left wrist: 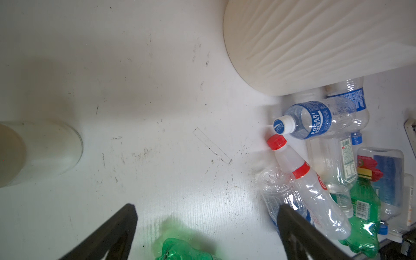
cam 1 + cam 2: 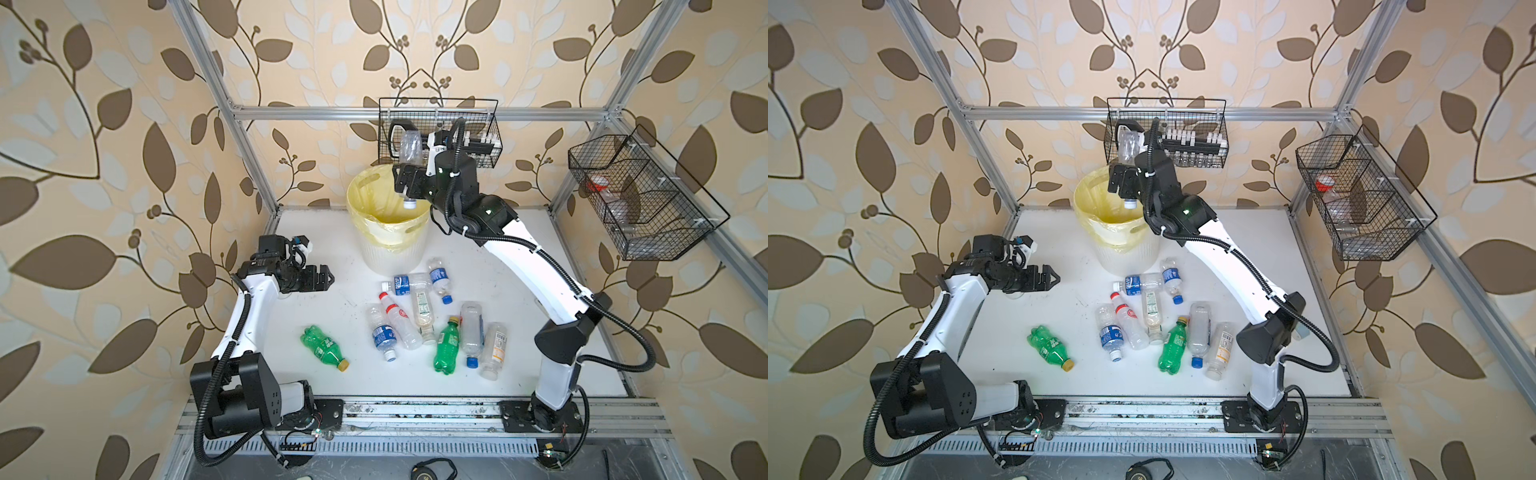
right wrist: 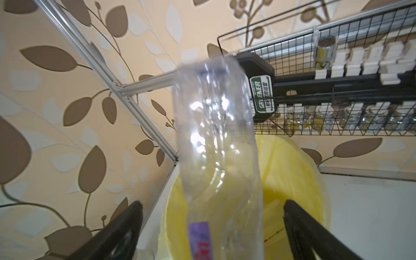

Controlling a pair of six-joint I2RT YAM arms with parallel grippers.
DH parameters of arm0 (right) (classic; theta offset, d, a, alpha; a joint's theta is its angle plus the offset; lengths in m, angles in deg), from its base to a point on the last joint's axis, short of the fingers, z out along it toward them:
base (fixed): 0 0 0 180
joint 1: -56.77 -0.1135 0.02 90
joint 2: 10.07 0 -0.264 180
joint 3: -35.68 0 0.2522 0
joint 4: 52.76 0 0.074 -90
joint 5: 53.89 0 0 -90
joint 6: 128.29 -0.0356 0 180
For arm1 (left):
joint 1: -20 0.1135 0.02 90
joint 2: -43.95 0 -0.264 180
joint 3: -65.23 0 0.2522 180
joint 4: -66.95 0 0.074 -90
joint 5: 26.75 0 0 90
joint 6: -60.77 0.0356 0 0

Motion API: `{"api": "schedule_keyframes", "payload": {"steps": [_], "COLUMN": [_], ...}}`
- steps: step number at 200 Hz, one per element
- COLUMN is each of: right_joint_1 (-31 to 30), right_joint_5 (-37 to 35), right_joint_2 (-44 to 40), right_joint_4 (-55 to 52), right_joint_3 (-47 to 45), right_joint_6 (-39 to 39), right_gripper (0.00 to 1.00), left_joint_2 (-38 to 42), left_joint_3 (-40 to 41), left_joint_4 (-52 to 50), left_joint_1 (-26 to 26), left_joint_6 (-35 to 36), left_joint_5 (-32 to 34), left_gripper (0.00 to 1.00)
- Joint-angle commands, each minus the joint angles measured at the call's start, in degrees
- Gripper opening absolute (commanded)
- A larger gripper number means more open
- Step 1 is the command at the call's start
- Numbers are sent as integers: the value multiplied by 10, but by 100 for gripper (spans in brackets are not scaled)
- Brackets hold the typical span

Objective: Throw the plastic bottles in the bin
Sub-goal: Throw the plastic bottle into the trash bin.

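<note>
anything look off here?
Nothing spilled. A clear bottle hangs cap-down over the bin between the open jaws of the right gripper, blurred in the wrist view: likely mid-drop, not a fault. One green bottle lies apart from the pile, looking crumpled.

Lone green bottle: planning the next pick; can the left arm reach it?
Probably yes: the green bottle lies apart from the pile, nothing over it, and the open left claw hangs nearby.

The table (image 2: 316, 316) was a matt white board, scuffed and speckled with dark marks. At upper centre the bin (image 2: 390, 259) was ribbed white plastic, lined with a thin, glossy pale yellow bag (image 2: 359, 199). The bottles (image 2: 423, 307) at lower centre were clear, crinkled plastic with bright glints; two were shiny green. The basket (image 2: 656, 245) at the right was black wire mesh, the frame (image 2: 311, 112) dull silver metal.
</note>
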State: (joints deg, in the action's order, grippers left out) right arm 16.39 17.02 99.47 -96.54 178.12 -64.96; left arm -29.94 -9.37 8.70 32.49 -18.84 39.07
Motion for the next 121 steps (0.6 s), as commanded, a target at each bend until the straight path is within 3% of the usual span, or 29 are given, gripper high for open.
{"api": "schedule_keyframes", "payload": {"steps": [1,75,103,121], "right_joint_1": [-28,-11,33,41], "right_joint_5": [-17,-16,48,37], "right_joint_2": [-57,-377,-453,-486], "right_joint_4": [-66,129,179,183], "right_joint_3": [-6,-464,-572,-630], "right_joint_6": [27,-35,-77,-86], "right_gripper": [100,100,100,100], "left_joint_2": [30,36,46,53], "left_joint_3": [-12,-13,-8,-5], "left_joint_4": [-4,-10,-9,-8], "left_joint_1": [9,9,9,9], "left_joint_6": [11,26,33,36], "left_joint_5": [-30,-46,-51,-53], "left_gripper": [99,99,99,99]}}
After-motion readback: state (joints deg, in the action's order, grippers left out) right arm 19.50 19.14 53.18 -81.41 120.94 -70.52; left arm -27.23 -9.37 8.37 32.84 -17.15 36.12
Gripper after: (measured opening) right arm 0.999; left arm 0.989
